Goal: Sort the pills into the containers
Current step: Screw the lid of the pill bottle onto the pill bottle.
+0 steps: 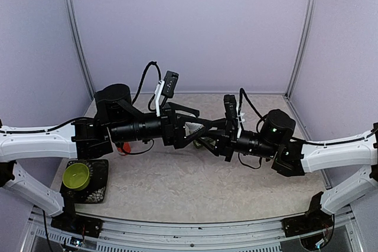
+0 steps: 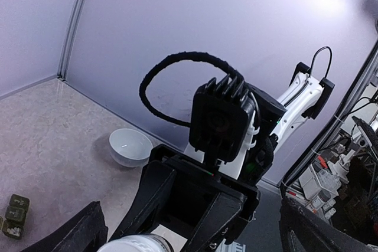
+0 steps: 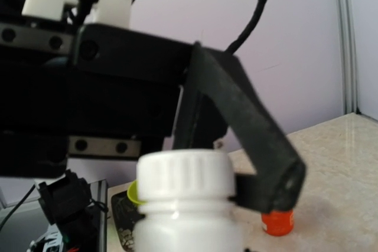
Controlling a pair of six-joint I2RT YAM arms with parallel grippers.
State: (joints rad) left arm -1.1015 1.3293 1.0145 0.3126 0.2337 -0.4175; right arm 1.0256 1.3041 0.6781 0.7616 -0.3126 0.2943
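A small white bottle with a ribbed cap hangs above the table between the two arms, and my right gripper is shut on its body. In the left wrist view the right gripper's black fingers run down to the bottle's cap. My left gripper is open. One of its fingers stands just right of the cap, and the other is behind the cap. The containers, a short row of dark green cells, lie near the middle of the table. No pills are in view.
A white bowl stands near the right wall. A lime-green bowl sits on a black tray at the front left. A small orange piece lies on the table. Purple walls enclose the table on three sides.
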